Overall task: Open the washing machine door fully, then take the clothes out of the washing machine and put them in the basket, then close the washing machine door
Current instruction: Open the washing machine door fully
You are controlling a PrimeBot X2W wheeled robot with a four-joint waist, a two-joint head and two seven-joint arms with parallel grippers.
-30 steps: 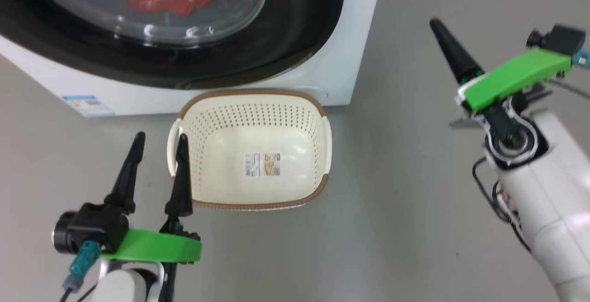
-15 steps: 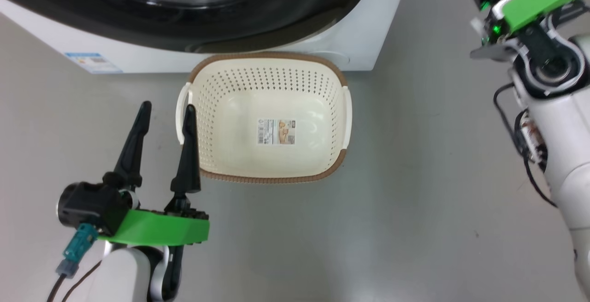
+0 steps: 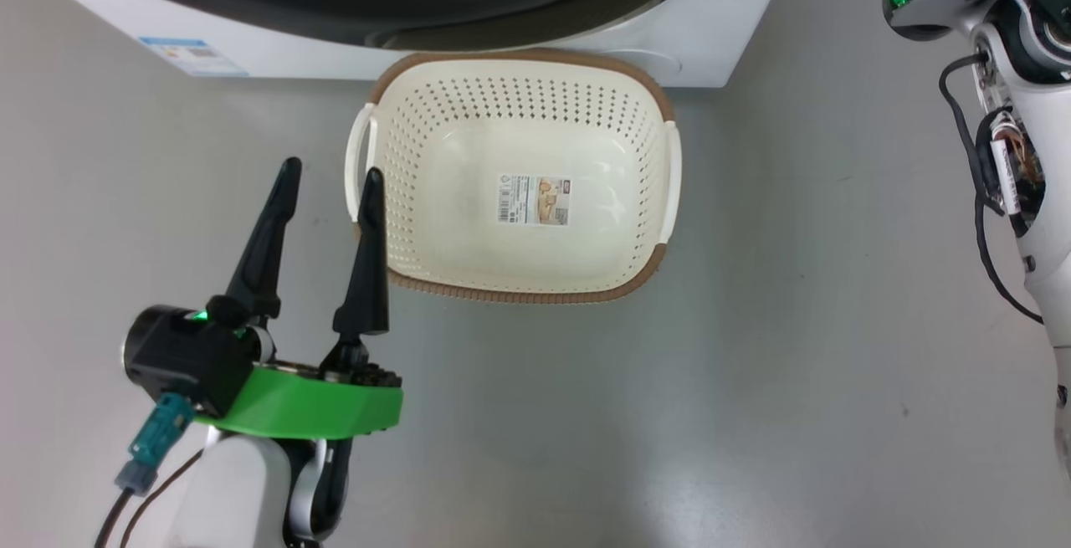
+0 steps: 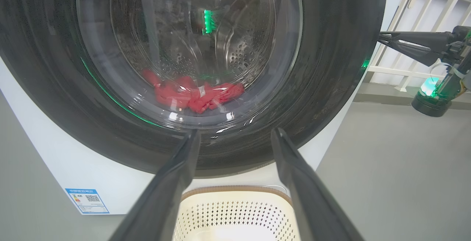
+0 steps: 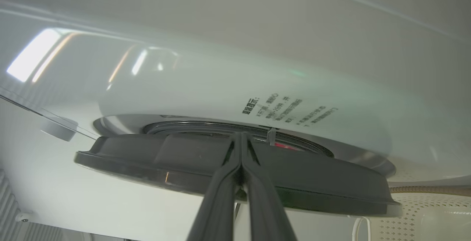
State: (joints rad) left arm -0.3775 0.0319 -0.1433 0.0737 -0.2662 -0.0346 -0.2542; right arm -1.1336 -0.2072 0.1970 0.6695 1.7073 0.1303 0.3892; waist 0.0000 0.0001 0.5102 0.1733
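Observation:
The washing machine [image 3: 736,29] is white, and its door [image 4: 331,86] has a glossy black rim and a clear bowl window. Red clothes [image 4: 191,95] lie in the steel drum behind the glass. The cream basket [image 3: 519,297] stands empty on the floor against the machine's front, a paper label on its bottom. My left gripper [image 3: 331,170] hangs open and empty just left of the basket's handle. In the left wrist view it [image 4: 235,132] points at the door. My right gripper [image 5: 241,135] is shut and empty, tips at the door's right edge [image 4: 381,38], where a narrow gap shows.
Grey floor [image 3: 795,364] spreads to the right of and in front of the basket. My right arm's white forearm [image 3: 1037,197] with loose cables runs down the head view's right edge. A blue energy label [image 3: 192,54] sits on the machine's lower left. White railings [image 4: 423,75] stand beyond the machine.
The head camera has tilted, so machine and basket sit higher and further right in the picture. My right gripper has moved past the picture's top edge. The left gripper stays open.

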